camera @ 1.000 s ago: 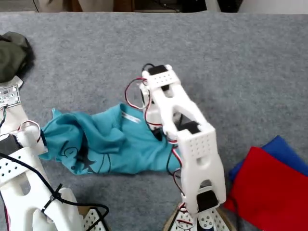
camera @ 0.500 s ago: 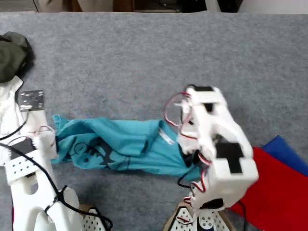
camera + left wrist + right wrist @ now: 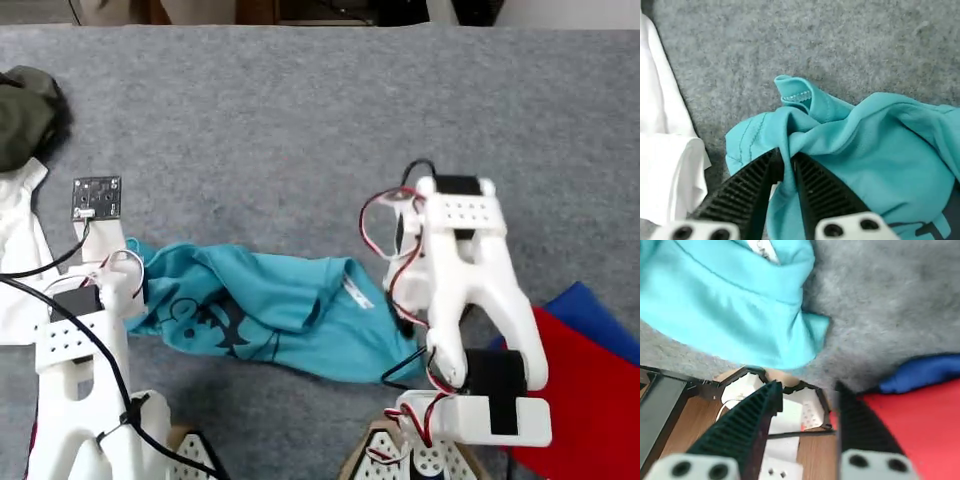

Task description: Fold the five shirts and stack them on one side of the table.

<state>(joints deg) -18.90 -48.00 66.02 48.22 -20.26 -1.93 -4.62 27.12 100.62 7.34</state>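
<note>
A teal shirt [image 3: 270,300] lies stretched left to right across the front middle of the grey table [image 3: 300,120]. My left gripper [image 3: 785,157] is shut on a bunched fold at the shirt's left end, also seen in the high view [image 3: 135,285]. At the shirt's right end my right gripper [image 3: 805,385] stands open just off the cloth's edge [image 3: 725,305], with nothing between its fingers. That arm's body covers this end in the high view [image 3: 405,320].
A red shirt [image 3: 580,400] lies on a blue one [image 3: 590,305] at the front right, close to my right gripper. White cloth [image 3: 20,250] lies at the left edge beside the left arm. A dark green shirt [image 3: 25,115] is bunched at the far left.
The right arm swung to the right and the left arm moved away from the front edge. The teal shirt was already spread out and now lies a little further to the right.
</note>
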